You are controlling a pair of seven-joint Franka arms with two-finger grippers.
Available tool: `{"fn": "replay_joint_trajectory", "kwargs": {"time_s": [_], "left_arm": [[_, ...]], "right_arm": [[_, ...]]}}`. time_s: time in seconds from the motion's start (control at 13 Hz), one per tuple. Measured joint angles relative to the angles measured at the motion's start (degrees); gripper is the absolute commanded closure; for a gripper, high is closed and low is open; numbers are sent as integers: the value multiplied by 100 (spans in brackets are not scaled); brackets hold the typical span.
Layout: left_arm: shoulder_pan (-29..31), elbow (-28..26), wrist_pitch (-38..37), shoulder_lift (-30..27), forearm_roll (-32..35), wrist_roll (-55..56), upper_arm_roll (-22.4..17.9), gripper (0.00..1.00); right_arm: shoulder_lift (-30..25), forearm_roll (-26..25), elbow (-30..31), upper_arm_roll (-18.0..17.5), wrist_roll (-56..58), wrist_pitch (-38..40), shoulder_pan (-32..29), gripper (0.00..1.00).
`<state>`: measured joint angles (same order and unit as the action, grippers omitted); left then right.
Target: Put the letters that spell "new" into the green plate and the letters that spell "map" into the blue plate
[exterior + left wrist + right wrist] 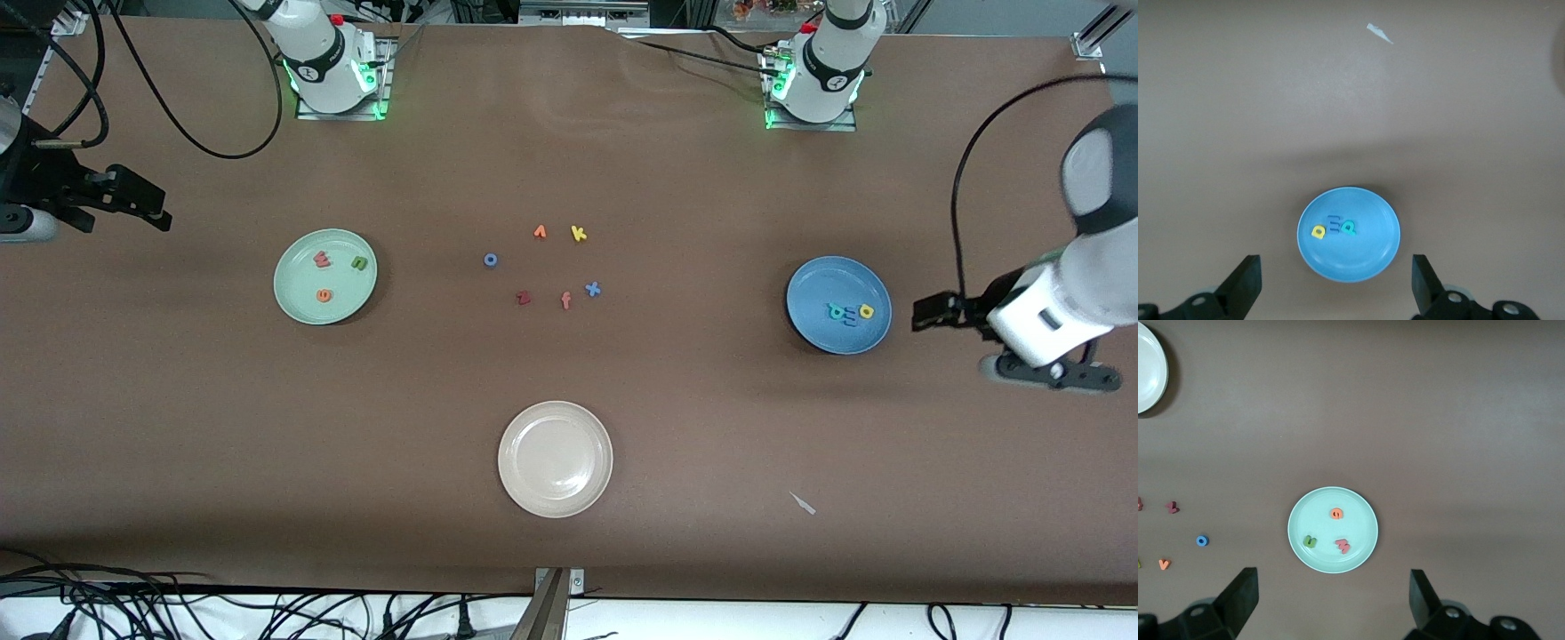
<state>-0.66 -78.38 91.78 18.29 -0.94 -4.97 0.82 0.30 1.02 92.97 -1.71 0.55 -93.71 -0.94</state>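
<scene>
Round rimmed green plate [302, 298] holding foam n [358, 263], e [324, 295], w [321, 259]; glossy blue plate [813, 324] holding m [850, 314], a [866, 310], p [836, 310]. Left gripper [1335, 283] and right gripper [1331, 600] spread wide, empty, one high over each plate's table end.

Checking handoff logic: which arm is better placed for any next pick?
Neither: six spare letters remain between them. Green plate holds n, e, w; blue plate holds m, a, p. Left gripper and right gripper are open and empty.

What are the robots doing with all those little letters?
They are sorting them to spell words. The green plate holds n, e and w. The blue plate holds m, a and p. Six spare letters lie on the table between the plates. Both arms hang back, the left gripper and right gripper with open jaws, holding nothing.
</scene>
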Motion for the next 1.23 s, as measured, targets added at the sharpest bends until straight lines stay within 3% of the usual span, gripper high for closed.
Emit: {"fn": "replay_joint_trajectory", "kwargs": {"time_s": [0.23, 0.69, 1.0, 1.23], "left_arm": [[-12, -42, -245, -315, 0, -213, 27, 2], [-47, -365, -262, -390, 0, -227, 121, 1], [-46, -1114, 353, -830, -36, -240, 180, 0], [-45, -1263, 401, -996, -36, -263, 180, 0]], "right_arm": [[0, 0, 0, 4, 0, 0, -3, 0], [0, 0, 0, 3, 0, 0, -4, 0], [0, 0, 0, 3, 0, 1, -5, 0], [0, 0, 0, 3, 0, 1, -5, 0]]}}
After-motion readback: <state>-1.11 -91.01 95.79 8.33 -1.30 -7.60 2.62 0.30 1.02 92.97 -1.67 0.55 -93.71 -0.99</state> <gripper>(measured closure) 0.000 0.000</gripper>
